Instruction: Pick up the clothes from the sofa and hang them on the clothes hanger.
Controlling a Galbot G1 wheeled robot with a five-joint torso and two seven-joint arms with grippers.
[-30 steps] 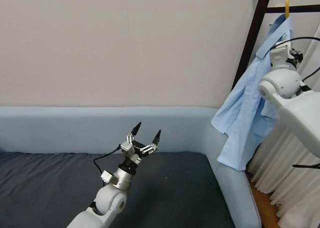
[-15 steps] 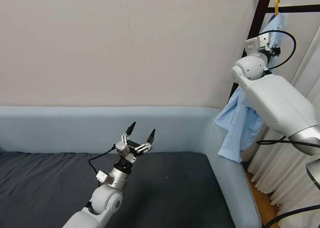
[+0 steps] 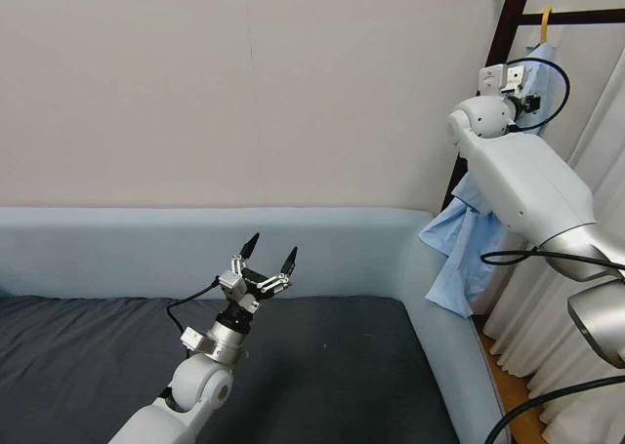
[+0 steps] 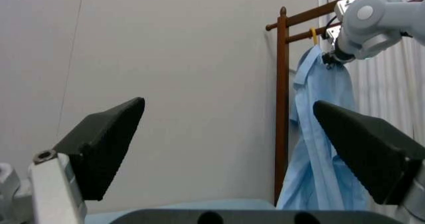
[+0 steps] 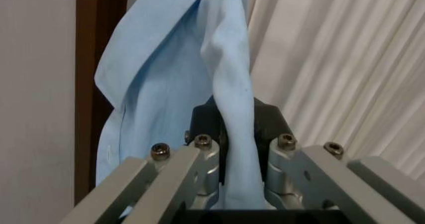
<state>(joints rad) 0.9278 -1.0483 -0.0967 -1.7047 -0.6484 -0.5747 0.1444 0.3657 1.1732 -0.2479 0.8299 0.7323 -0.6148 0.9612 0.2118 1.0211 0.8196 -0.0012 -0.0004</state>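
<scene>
A light blue shirt point(image 3: 467, 254) hangs beside the dark wooden clothes rack point(image 3: 505, 36), its collar up at a yellow hanger hook point(image 3: 545, 17) by the rack's bar. My right gripper point(image 3: 528, 81) is raised to the collar. In the right wrist view the right gripper point(image 5: 236, 122) is shut on a fold of the shirt point(image 5: 169, 64). My left gripper point(image 3: 271, 251) hovers open over the sofa seat point(image 3: 88, 356), holding nothing. The left wrist view has the left gripper point(image 4: 232, 149) pointing toward the shirt point(image 4: 325, 134) and the rack point(image 4: 282, 109).
The sofa's pale blue back point(image 3: 146, 249) and arm point(image 3: 449, 356) run below the beige wall. White curtains point(image 3: 576, 366) hang to the right of the rack, close behind the shirt. Wooden floor point(image 3: 513, 405) lies beside the sofa arm.
My right arm has swung left to the rack, bringing the shirt's collar toward the bar. The left gripper has drifted a little left, still open.
</scene>
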